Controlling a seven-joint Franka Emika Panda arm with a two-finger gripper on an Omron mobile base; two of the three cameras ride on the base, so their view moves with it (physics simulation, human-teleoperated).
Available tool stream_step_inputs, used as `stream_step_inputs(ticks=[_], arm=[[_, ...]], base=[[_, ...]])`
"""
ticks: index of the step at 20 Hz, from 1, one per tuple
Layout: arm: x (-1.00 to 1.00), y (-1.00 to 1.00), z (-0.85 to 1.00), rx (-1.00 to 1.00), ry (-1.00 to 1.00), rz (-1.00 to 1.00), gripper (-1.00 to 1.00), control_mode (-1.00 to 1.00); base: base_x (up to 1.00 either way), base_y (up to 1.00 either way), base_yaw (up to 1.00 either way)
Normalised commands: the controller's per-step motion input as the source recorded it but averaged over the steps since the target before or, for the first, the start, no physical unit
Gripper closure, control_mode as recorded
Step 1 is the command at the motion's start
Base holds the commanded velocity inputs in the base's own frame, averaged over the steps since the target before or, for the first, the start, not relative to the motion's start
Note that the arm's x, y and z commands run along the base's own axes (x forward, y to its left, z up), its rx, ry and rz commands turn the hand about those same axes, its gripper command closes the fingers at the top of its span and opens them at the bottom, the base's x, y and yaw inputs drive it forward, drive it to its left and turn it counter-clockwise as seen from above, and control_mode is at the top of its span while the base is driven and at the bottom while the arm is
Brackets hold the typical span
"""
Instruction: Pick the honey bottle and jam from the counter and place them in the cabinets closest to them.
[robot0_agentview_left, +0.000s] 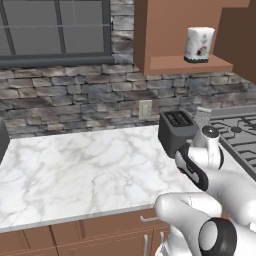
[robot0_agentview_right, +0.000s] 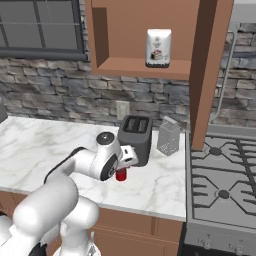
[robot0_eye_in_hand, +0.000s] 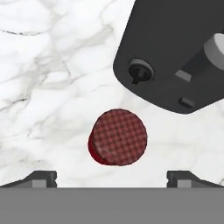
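The jam (robot0_eye_in_hand: 119, 137), a tiny red jar with a textured red lid, stands on the white marble counter (robot0_eye_in_hand: 43, 87) just in front of the black toaster (robot0_eye_in_hand: 175, 52). My gripper (robot0_eye_in_hand: 113, 179) hangs straight above it, open, and its two dark fingertips (robot0_eye_in_hand: 41, 178) stand wide on either side with nothing between them. In the right base view the jam (robot0_agentview_right: 121, 174) peeks out below my hand (robot0_agentview_right: 127, 159). An open wall cabinet (robot0_agentview_right: 145, 66) with a wooden shelf hangs above the toaster. The honey bottle is out of view.
A white labelled canister (robot0_agentview_right: 158, 47) stands on the cabinet shelf. A metal grater (robot0_agentview_right: 168, 136) is beside the toaster (robot0_agentview_right: 136, 132), with the stove (robot0_agentview_right: 222, 172) to the right. The cabinet's open door (robot0_agentview_right: 207, 75) juts out. The stone wall carries an outlet (robot0_agentview_left: 145, 109).
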Motion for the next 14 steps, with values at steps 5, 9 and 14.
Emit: stream_step_inputs(ticks=[5,9,14], arm=[[0.07,0.00,-0.27,0.00,0.00,0.00,-1.00,-1.00],[0.14,0.01,-0.25,0.00,0.00,0.00,-1.00,-1.00],[0.18,0.06,-0.21,0.00,0.00,0.00,-1.00,-1.00]], base=[[0.00,0.00,0.00],[0.00,0.00,0.00],[0.00,0.00,0.00]])
